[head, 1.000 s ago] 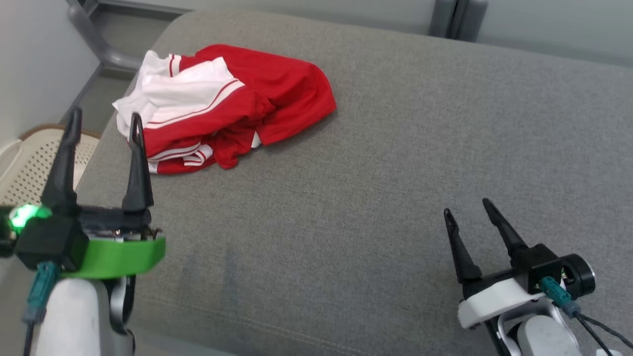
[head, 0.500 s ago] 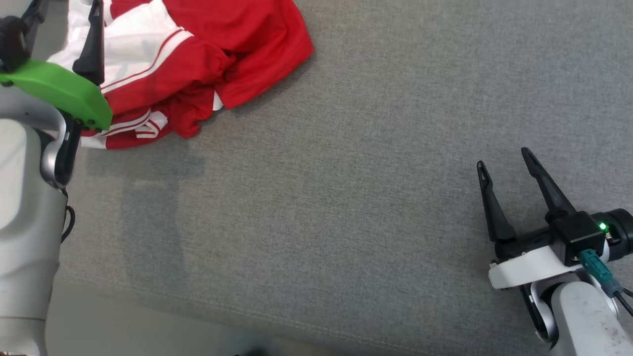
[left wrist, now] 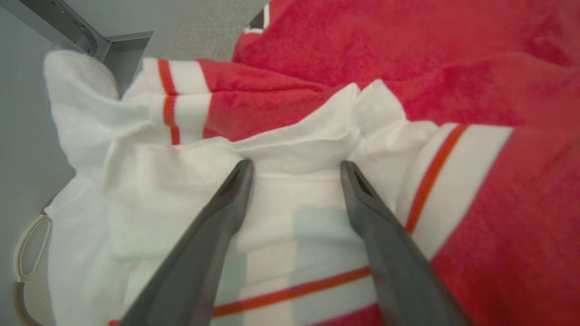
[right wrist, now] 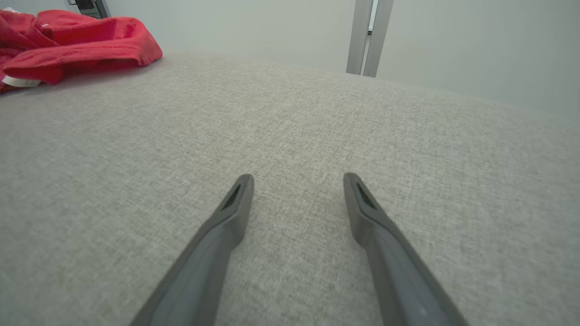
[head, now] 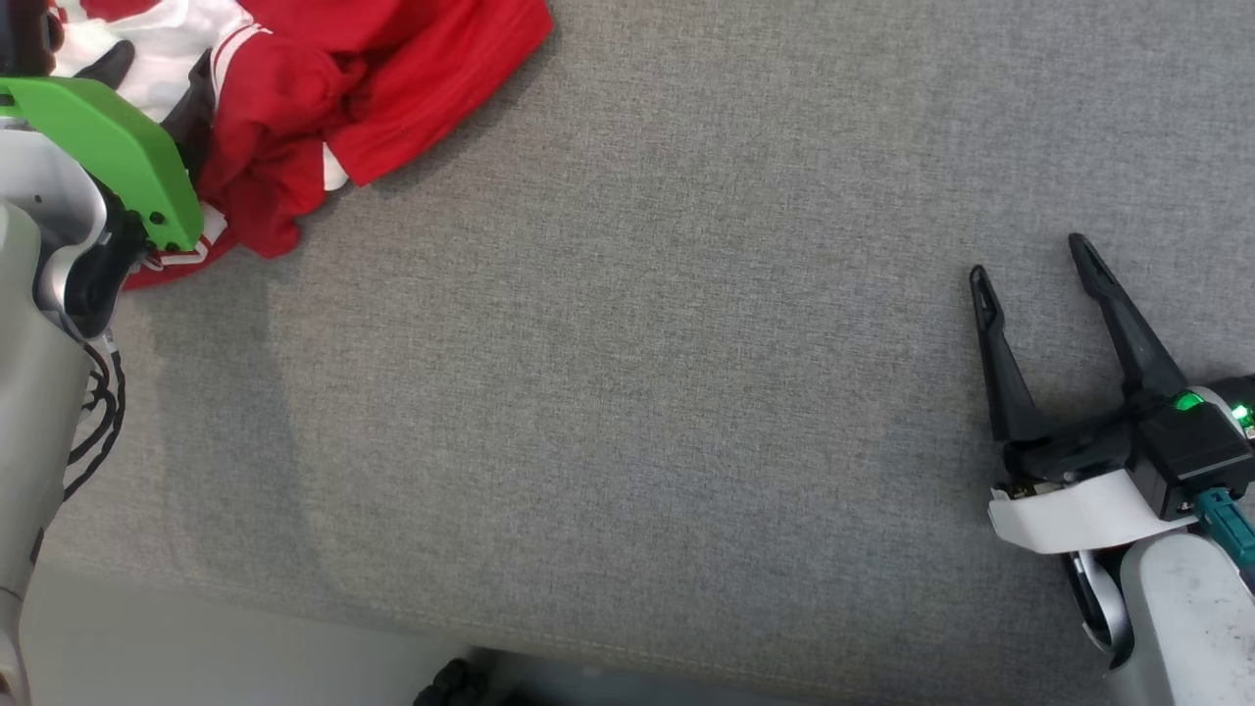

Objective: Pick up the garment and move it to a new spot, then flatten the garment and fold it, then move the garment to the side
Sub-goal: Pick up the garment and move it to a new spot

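Note:
A crumpled red and white garment (head: 392,59) lies at the far left of the grey cushion (head: 627,392). My left gripper (head: 147,83), behind its green bracket, reaches into the pile. In the left wrist view the left gripper (left wrist: 297,167) is open, and both fingertips (left wrist: 242,174) rest on a white fold of the garment (left wrist: 294,190) with nothing clamped between them. My right gripper (head: 1029,257) stands open over bare cushion at the lower right, far from the garment. In the right wrist view the right gripper (right wrist: 297,181) is open over the cushion, and the garment (right wrist: 81,36) lies at the far left.
The cushion's front edge (head: 588,642) runs along the bottom, with pale floor below it. A grey metal frame (left wrist: 86,38) and a beige basket handle (left wrist: 27,244) lie beyond the garment's left side. A wall and a metal post (right wrist: 367,36) stand behind the cushion.
The head camera has tilted down, shifting the whole picture. My left gripper has moved forward from beside the garment onto its white part. The right gripper stays open over the cushion.

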`<state>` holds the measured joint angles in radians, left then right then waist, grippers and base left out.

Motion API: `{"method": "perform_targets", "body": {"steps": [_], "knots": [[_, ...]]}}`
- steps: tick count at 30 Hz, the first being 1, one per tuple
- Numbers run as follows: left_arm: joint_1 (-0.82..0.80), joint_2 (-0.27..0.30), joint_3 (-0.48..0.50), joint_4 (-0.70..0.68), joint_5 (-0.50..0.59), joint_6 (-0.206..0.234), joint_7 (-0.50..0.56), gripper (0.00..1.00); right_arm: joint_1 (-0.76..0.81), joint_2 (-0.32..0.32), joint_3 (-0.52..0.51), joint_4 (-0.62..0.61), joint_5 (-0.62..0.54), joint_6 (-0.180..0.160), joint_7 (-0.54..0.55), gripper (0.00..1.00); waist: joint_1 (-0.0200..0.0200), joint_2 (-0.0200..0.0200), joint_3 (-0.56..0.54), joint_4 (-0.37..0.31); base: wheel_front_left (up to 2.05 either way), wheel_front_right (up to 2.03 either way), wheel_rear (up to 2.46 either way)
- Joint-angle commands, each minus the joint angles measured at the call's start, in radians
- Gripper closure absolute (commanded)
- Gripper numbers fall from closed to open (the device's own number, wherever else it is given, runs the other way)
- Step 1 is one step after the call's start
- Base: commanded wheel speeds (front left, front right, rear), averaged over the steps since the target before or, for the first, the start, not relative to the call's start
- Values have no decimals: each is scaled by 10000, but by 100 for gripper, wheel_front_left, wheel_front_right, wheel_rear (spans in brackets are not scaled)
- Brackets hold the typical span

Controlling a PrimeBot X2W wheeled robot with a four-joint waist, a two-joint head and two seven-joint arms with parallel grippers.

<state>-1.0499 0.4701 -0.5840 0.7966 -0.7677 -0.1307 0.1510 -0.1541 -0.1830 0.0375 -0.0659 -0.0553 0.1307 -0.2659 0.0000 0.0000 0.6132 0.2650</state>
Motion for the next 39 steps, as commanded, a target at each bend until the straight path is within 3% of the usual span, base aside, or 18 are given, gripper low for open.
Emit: {"method": "perform_targets", "body": {"steps": [1, 6, 7, 8, 9, 15, 21, 35, 39], "knots": [[-94, -4, -255, 201, -237, 13, 22, 0, -135, -90, -35, 183, -13, 1, 25, 0, 0, 0, 284, -21, 0, 0, 0], [-147, -160, -1046, 531, -867, 12, 149, 0, -185, -158, -105, 27, 9, 1, 28, 0, 0, 0, 506, 38, 0, 0, 0], [-159, -147, -1302, 514, -917, -1, 175, 53, -188, -175, -121, 11, 9, 1, 33, 0, 0, 0, 535, 54, 0, 0, 0], [-214, -87, -1507, 501, -894, -5, 20, 95, -197, -193, -126, 4, 11, 1, 36, 0, 0, 0, 557, 64, 0, 0, 0], [-301, 3, -1665, 500, -806, -4, -205, 100, -216, -210, -135, 8, 14, 1, 36, 0, 0, 0, 577, 74, 0, 0, 0], [-930, 484, -2240, 783, -630, 20, -2347, 100, -336, -49, -41, 109, 79, 1, 36, 0, 0, 0, 293, 49, 0, 0, 0], [-1135, 787, -2288, 583, -1396, 20, -3408, 100, -313, 322, 241, 289, 222, 4, 24, 0, 0, 0, -537, -95, 0, 0, 0], [-1945, 2222, -2950, -1618, -1477, 20, -3361, 100, -424, 1196, 880, 902, 627, 3, 11, 0, 0, 0, -2800, -1198, 0, 0, 0], [-2131, 2292, -2885, -2382, -1588, 369, -2898, 100, -527, 1297, 924, 943, 791, 3, 11, 0, 0, 0, -3143, -1908, 0, 0, 0]]}}
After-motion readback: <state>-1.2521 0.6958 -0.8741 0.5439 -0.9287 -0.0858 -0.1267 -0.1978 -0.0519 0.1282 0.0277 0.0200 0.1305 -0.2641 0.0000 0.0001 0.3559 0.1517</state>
